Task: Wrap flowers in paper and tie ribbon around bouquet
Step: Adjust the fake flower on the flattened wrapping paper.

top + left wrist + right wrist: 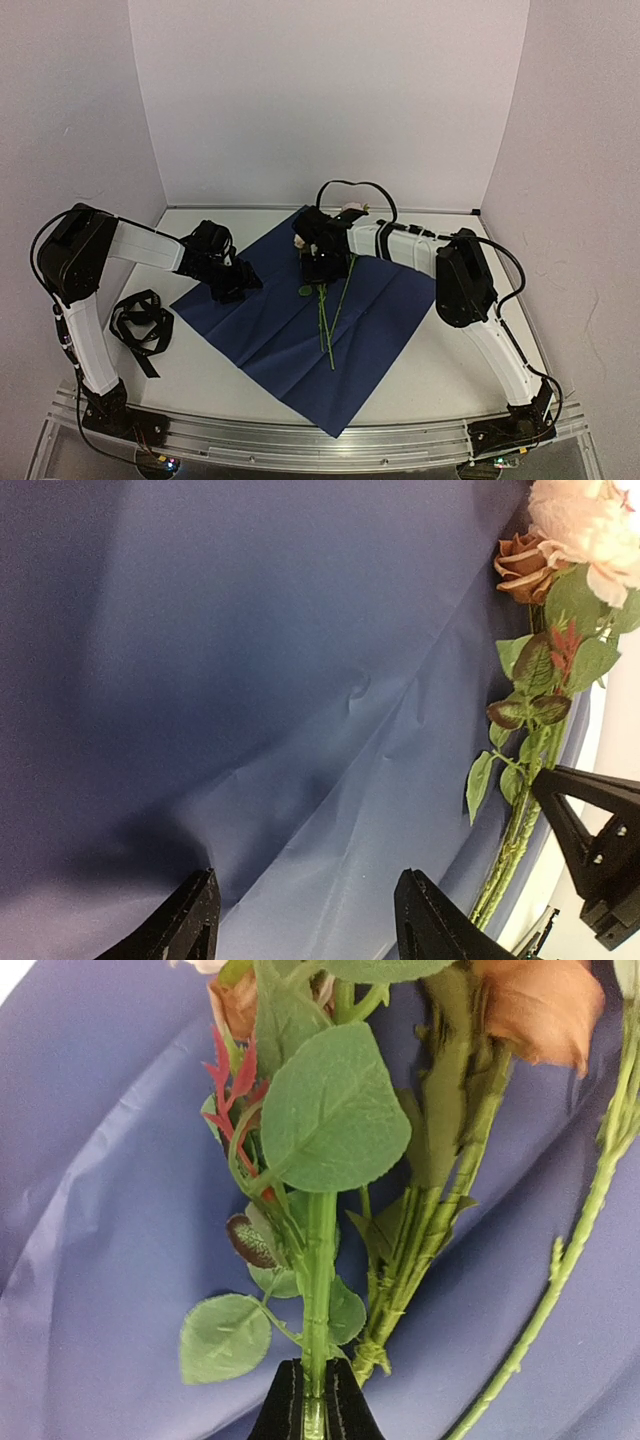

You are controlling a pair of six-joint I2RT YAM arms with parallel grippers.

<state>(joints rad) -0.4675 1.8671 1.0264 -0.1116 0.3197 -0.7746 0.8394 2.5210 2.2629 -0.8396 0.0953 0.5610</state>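
Observation:
The paper (290,325) lies spread on the table, dark navy face up. On it rest the flowers (327,318), stems towards me and pale rose heads (350,209) at the far corner. My right gripper (318,264) is shut on one green stem (318,1290) just below the leaves; the other stems (420,1250) lie loose beside it on the paper (110,1220). My left gripper (236,286) hovers open over the paper's left corner, its fingers (190,920) spread above the sheet (250,680) with nothing between them. The flowers (545,680) show at its right. The black ribbon (140,325) lies heaped on the table at the left.
White walls close in the back and both sides. The right arm's black fingers (595,830) appear at the edge of the left wrist view. A metal rail (300,440) runs along the near table edge.

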